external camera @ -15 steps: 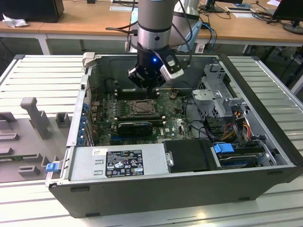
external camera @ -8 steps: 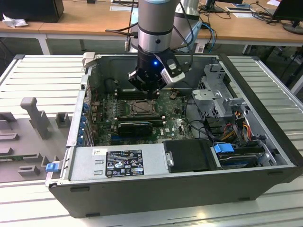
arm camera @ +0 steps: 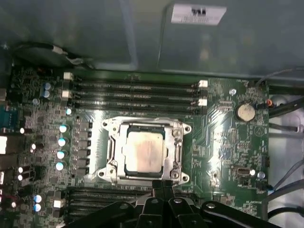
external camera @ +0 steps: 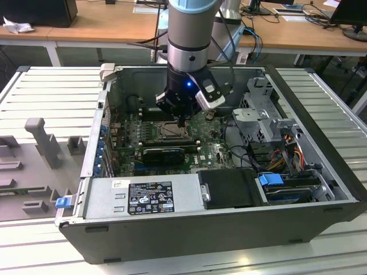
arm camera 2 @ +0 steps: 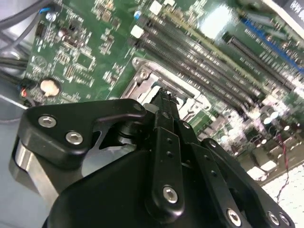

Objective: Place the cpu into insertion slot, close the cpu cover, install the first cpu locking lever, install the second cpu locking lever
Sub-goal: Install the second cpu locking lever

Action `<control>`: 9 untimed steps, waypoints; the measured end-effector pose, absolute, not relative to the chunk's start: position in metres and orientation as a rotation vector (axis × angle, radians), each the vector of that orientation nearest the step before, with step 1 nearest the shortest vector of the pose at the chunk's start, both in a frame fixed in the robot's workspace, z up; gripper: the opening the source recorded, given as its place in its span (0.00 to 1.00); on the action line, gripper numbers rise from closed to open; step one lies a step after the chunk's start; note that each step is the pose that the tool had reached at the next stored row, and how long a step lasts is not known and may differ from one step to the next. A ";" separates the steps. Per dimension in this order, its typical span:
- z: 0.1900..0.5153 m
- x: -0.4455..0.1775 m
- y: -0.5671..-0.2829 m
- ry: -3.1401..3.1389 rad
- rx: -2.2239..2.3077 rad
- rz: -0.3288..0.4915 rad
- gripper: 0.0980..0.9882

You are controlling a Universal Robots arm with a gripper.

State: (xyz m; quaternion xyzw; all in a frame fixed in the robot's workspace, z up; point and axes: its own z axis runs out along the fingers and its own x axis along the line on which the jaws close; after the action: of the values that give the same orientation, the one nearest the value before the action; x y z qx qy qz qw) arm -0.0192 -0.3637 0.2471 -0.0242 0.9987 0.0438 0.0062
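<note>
the cpu (arm camera: 144,151) lies flat inside the insertion slot (arm camera: 112,148) on the green motherboard (arm camera: 223,142), with the silvery cpu cover (arm camera: 178,152) closed as a frame around it. the gripper (arm camera: 163,186) hangs just above the near edge of the socket; in both wrist views its jaws are pressed together and hold nothing. the open computer case (external camera: 321,143) stands on a ribbed desk (external camera: 51,91).

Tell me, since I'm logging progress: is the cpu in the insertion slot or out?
In. The cpu lies flat inside the insertion slot, with the cpu cover framing it.
</note>
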 end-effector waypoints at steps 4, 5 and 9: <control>0.242 -0.022 -0.370 3.128 -0.075 0.144 0.01; 0.242 -0.025 -0.373 3.127 -0.075 0.146 0.01; 0.241 -0.037 -0.377 3.126 -0.075 0.164 0.01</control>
State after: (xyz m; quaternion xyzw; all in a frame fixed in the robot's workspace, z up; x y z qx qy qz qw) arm -0.0369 -0.3772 0.2413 -0.0241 0.9983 0.0523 0.0051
